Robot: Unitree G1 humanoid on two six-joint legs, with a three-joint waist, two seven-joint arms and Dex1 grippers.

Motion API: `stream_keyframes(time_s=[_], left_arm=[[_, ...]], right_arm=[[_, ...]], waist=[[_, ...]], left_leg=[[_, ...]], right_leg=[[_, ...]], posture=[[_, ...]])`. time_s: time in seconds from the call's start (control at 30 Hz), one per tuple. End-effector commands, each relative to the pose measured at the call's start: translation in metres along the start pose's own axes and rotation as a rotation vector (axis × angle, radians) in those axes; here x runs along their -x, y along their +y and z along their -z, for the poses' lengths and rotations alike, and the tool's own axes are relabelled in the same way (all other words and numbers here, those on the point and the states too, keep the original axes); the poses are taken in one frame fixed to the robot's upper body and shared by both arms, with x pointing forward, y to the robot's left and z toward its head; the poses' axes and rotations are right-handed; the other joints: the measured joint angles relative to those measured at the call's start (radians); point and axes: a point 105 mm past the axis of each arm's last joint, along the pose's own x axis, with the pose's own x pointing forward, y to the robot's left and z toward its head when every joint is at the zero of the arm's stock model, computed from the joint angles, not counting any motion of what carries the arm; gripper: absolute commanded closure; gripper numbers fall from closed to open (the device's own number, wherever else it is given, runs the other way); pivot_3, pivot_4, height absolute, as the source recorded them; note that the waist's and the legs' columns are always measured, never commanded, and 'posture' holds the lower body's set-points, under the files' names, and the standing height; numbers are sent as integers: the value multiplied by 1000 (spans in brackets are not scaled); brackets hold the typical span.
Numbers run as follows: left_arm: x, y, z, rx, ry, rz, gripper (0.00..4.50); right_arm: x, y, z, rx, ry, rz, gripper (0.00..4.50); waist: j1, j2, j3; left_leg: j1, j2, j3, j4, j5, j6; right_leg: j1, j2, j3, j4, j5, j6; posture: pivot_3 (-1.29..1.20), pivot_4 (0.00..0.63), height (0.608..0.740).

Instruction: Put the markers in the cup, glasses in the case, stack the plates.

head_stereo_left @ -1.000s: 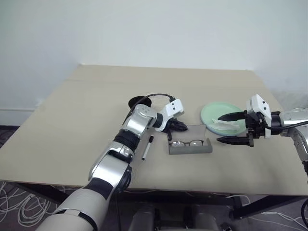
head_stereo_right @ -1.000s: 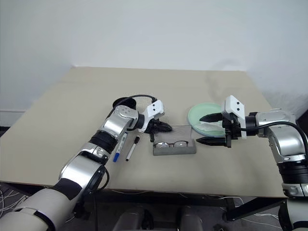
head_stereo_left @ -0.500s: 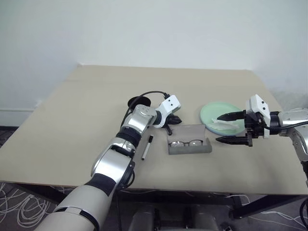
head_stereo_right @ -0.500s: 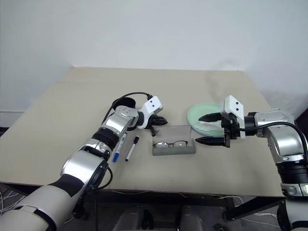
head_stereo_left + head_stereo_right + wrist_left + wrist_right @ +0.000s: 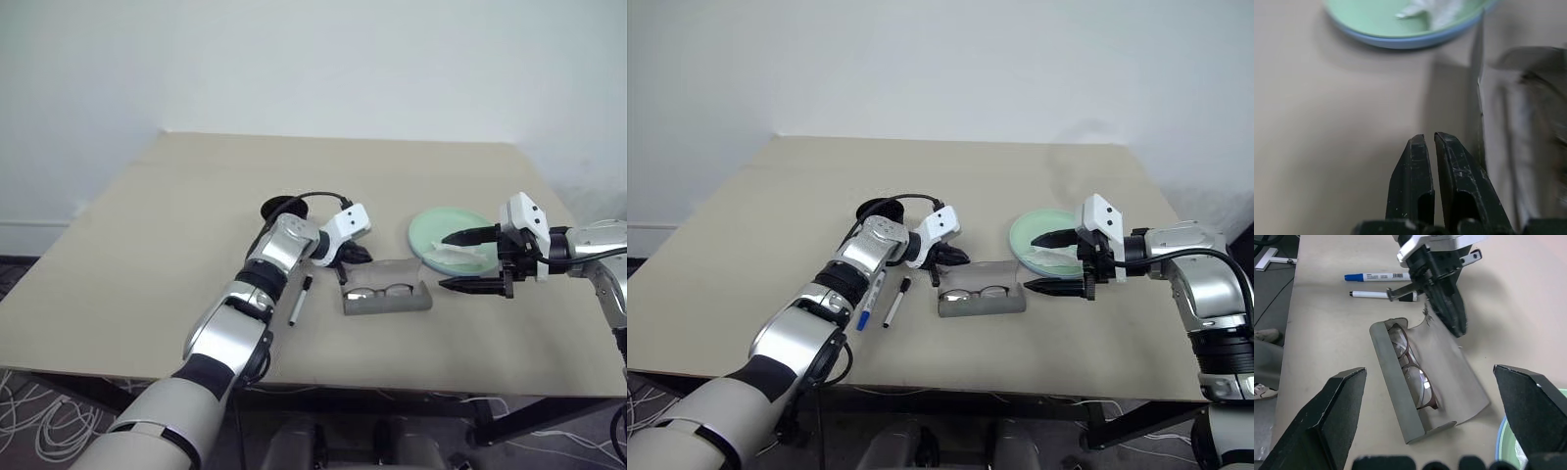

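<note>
**Glasses in the open case, plates stacked, markers on the table**

From where I stand, the grey case [image 5: 982,297] lies open near the table's [image 5: 754,235] front edge with the glasses [image 5: 1411,369] resting inside it, lid tilted up behind. The left gripper [image 5: 957,258] hangs at the lid's far left corner, fingers pressed together on nothing; its own wrist view confirms the two black fingertips [image 5: 1422,152] nearly meet over bare tabletop beside the lid's edge. The right gripper [image 5: 1050,262] hovers just right of the case, fingers spread wide, empty.

The right eye view shows both markers beside the left forearm: the blue-capped marker [image 5: 869,298] and the black-capped marker [image 5: 896,302]. In the left eye view the forearm covers the blue one. The left wrist view reveals the green plate [image 5: 1400,19] sits on the blue plate [image 5: 1415,41], a crumpled tissue [image 5: 1432,7] on top. The black cup [image 5: 878,210] stands behind the left arm, mostly hidden.
</note>
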Motion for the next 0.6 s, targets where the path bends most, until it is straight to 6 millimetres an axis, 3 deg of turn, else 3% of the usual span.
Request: stream_keyframes(time_s=[0.03,0.23,0.47,0.6], left_arm=[[4,-11,-11,-73,-9,73,4268],[5,-26,-8,-91,-8,120,4268],[6,-29,-5,-89,-2,115,4268],[14,-25,-14,-91,-42,87,4268]], right_arm=[[5,-3,-12,49,-12,20,0],[4,-3,-12,51,-12,16,0],[3,-4,-14,55,-12,13,0],[3,-3,-14,55,-12,11,0]], waist=[[0,0,0],[1,0,0],[1,0,0],[1,0,0]], left_leg=[[0,0,0,0,0,0],[0,0,0,0,0,0],[0,0,0,0,0,0],[0,0,0,0,0,0]], right_leg=[[0,0,0,0,0,0],[0,0,0,0,0,0],[0,0,0,-1,0,0],[0,0,0,0,0,0]], posture=[[0,0,727],[0,0,727],[0,0,727],[0,0,727]])
